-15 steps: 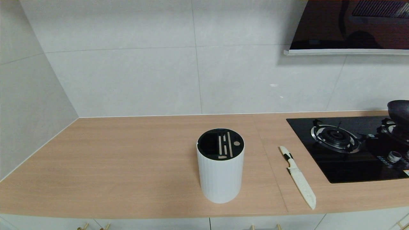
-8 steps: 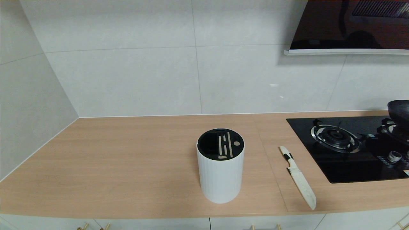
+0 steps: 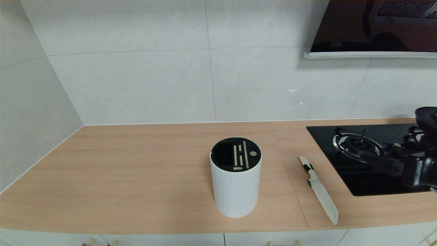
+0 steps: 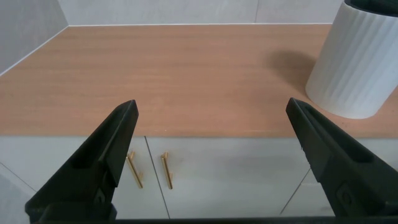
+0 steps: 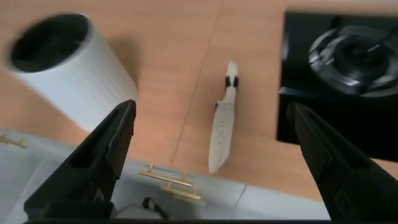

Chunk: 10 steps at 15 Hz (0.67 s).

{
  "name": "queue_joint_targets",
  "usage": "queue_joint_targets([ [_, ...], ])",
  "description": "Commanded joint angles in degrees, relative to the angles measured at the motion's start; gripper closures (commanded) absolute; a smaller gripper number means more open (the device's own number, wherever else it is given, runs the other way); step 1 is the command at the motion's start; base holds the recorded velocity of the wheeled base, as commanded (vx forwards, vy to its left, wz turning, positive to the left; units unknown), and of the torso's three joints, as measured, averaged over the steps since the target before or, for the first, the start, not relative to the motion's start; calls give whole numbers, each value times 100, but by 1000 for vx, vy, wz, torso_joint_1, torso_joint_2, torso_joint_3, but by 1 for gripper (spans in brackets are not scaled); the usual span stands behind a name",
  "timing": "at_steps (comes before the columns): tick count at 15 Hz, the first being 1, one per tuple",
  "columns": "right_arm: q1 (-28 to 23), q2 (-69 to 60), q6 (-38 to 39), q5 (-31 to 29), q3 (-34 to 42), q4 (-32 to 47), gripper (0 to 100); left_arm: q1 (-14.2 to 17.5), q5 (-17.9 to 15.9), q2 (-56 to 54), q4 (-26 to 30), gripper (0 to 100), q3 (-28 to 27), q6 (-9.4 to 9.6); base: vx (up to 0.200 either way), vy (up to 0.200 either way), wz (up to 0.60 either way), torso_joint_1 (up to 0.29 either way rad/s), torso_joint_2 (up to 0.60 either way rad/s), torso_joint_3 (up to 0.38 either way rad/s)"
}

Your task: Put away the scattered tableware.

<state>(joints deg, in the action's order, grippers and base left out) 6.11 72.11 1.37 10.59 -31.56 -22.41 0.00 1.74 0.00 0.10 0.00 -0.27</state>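
Risk: white-bladed kitchen knife [image 3: 318, 190] lies flat on the wooden counter [image 3: 136, 164] at 3 o'clock of the white ribbed slotted holder [image 3: 235, 177], tip near the front edge; right end effector [image 5: 210, 111], fingers apart, could skid it off; left end effector [image 4: 211, 109] also spread.

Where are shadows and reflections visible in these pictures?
Head view: the glossy range hood shows dim reflections and shades the wall under it. Left wrist view: a soft shadow lies on the counter beside the white holder. Right wrist view: the burner ring glints.
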Motion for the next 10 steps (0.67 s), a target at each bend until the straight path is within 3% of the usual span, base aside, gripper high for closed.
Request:
queue_joint_targets([
  [1,470,1816,48,-163,-333,-765,0,0,1,0,-1,0,0,-8,0,0,0,0,0,0],
  [4,743,2545,13,-787,-421,-783,0,0,1,0,-1,0,0,0,0,0,0,0,0,0],
  [10,848,3503,22,-1209,-430,-1222,0,0,1,9,-1,0,0,-8,0,0,0,0,0,0],
])
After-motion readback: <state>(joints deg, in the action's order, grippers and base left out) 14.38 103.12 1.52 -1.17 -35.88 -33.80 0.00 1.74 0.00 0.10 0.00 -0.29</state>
